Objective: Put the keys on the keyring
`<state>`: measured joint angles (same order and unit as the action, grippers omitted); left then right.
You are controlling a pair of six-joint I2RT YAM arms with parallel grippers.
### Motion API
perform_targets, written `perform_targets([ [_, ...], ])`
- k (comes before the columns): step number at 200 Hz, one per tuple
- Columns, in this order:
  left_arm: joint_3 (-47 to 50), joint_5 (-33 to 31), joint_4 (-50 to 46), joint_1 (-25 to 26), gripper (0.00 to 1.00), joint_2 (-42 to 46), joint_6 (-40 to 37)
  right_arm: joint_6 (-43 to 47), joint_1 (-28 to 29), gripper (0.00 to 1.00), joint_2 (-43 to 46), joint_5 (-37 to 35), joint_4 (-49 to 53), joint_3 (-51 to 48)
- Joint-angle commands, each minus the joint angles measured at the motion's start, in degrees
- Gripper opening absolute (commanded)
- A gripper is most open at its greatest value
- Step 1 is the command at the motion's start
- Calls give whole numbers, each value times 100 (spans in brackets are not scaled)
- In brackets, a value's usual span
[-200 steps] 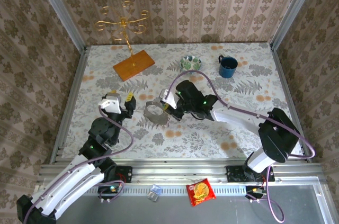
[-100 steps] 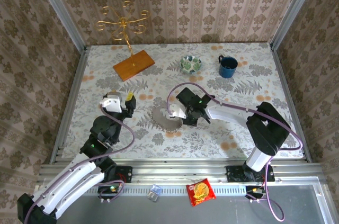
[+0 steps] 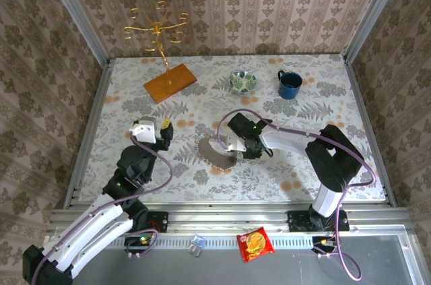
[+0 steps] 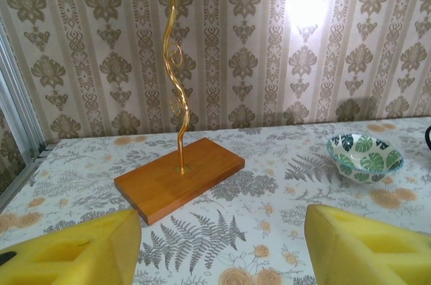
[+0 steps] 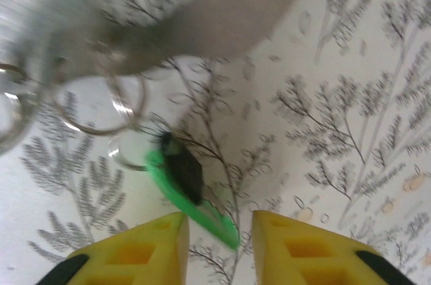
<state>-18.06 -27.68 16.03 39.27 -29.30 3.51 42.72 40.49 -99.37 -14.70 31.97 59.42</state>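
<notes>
My right gripper (image 5: 219, 231) hangs low over the middle of the tabletop (image 3: 269, 177), fingers slightly parted and grasping nothing. The green key (image 5: 209, 217) and keyring (image 5: 101, 106) lie just ahead. My left gripper (image 4: 222, 238) is spread wide and empty, towards the left edge.

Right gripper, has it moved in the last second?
Yes. The right gripper has shifted rightward in the top view and slightly down, farther from the bowl.

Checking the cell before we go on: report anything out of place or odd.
A red snack packet and a small clear object lie on the grey base panel in front of the arms' mounts, off the table. Nothing on the table itself looks spilled or damaged.
</notes>
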Motion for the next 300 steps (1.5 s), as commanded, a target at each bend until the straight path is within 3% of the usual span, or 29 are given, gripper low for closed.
perform_targets([
  [1,-169,59,-190,-42,66,-25,119,-121,-128,36,86,-201,117,113],
  [42,-325,275,-369,-68,66,-353,167,-847,-191,37,845,975,255,179],
  [80,-468,503,-452,-99,66,-829,406,-2563,58,35,1176,1955,609,304],
  [107,-476,791,-435,-191,68,-1166,645,-3480,397,33,1177,1840,692,185],
  [140,-359,1078,-419,-349,68,-1514,1073,-3983,564,33,776,1608,943,340],
  [300,-180,993,-400,-411,67,-1386,1196,-3797,652,29,-604,1269,1206,1085],
])
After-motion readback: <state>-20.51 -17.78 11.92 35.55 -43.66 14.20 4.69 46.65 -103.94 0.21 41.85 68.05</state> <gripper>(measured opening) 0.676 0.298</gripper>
